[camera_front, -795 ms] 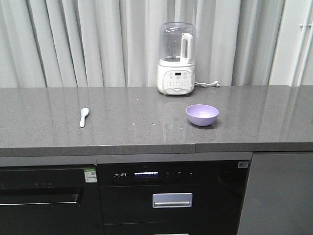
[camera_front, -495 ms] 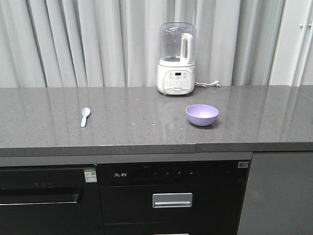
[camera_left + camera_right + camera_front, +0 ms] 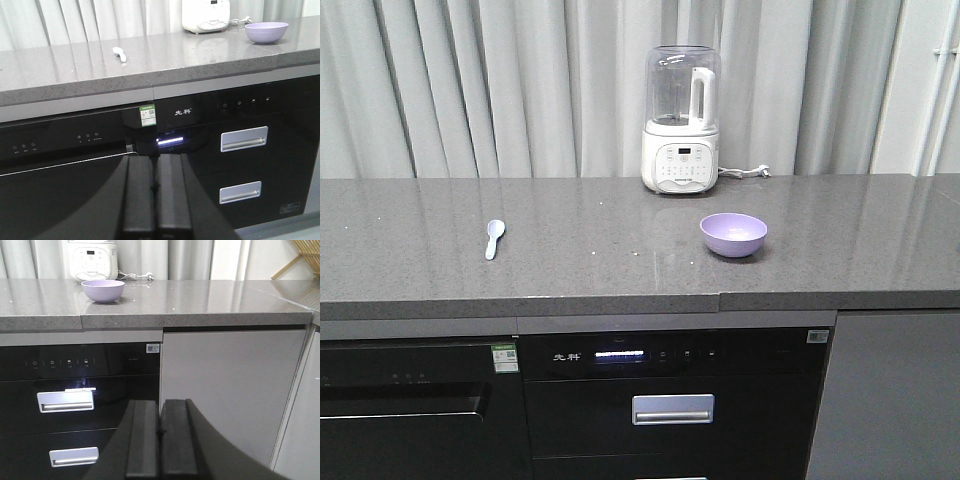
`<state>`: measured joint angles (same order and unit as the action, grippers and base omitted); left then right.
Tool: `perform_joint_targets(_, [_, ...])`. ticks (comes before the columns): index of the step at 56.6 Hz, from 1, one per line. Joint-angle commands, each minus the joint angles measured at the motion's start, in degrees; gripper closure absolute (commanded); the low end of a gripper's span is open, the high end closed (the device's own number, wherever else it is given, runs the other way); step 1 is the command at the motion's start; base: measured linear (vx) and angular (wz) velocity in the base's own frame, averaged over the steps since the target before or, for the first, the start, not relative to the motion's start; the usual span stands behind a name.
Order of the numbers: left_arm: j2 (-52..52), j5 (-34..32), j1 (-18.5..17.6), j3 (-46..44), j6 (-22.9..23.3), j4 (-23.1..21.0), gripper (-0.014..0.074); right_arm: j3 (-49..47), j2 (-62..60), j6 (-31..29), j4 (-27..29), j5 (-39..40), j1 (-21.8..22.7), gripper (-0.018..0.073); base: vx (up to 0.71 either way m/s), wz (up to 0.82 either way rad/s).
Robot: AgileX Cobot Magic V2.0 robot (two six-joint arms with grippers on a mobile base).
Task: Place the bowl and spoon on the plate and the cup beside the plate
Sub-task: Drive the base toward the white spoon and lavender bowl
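Front view of a grey stone table (image 3: 620,275) with a pleated pale curtain (image 3: 470,90) hanging behind it. Compared with the view half a second ago, one thing is differing: the thin display strip (image 3: 620,355) on the black appliance front (image 3: 675,400) under the table is now glowing bluish white, where it was dark. The spoon and the bowl are sitting in the same spots as before.

At the left centre of the frame, the spoon (image 3: 493,238) is lying flat on the table. Its long axis is running nearly up and down the picture. The rounded scoop is pointing toward the top of the frame and the stubby handle toward the lower edge, leaning slightly left.

At the upper centre, a white blender (image 3: 681,120) with a clear jug is standing against the curtain. Below it and a little to the right, the bowl (image 3: 733,234) is sitting upright on the table, well apart from the spoon.

In the left wrist view, the left gripper (image 3: 156,162) is hanging low in front of the black appliance, its fingers pressed together on nothing. In the right wrist view, the right gripper (image 3: 160,406) is hanging before the lower cabinet fronts, likewise pressed together and holding nothing.
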<state>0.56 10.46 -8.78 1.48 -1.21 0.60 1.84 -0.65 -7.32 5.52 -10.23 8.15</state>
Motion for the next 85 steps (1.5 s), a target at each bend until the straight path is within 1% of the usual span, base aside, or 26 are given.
perform_joint_targets(1, [0.4, -4.5, -0.1, -1.4, 0.0, -0.1, 0.0603, 0.2, -0.3, -0.1, -0.6, 4.5, 0.2, 0.0568, 0.0, 0.01])
perform_joint_targets(22, [0.4, -4.5, -0.1, -1.4, 0.0, -0.1, 0.0603, 0.2, -0.3, -0.1, -0.6, 4.5, 0.2, 0.0568, 0.05, 0.02])
perform_joint_targets(42, [0.4, -4.5, -0.1, -1.4, 0.0, -0.1, 0.0603, 0.2, -0.3, -0.1, -0.6, 4.5, 0.2, 0.0568, 0.18, -0.01])
perform_joint_targets(60, [0.4, -4.5, -0.1, -1.4, 0.0, -0.1, 0.0603, 0.2, -0.3, -0.1, -0.6, 4.6, 0.2, 0.0568, 0.32, 0.1])
perform_joint_targets(85, [0.4, -4.5, -0.1, -1.4, 0.0, -0.1, 0.0603, 0.2, -0.3, -0.1, -0.6, 4.5, 0.2, 0.0568, 0.4, -0.05])
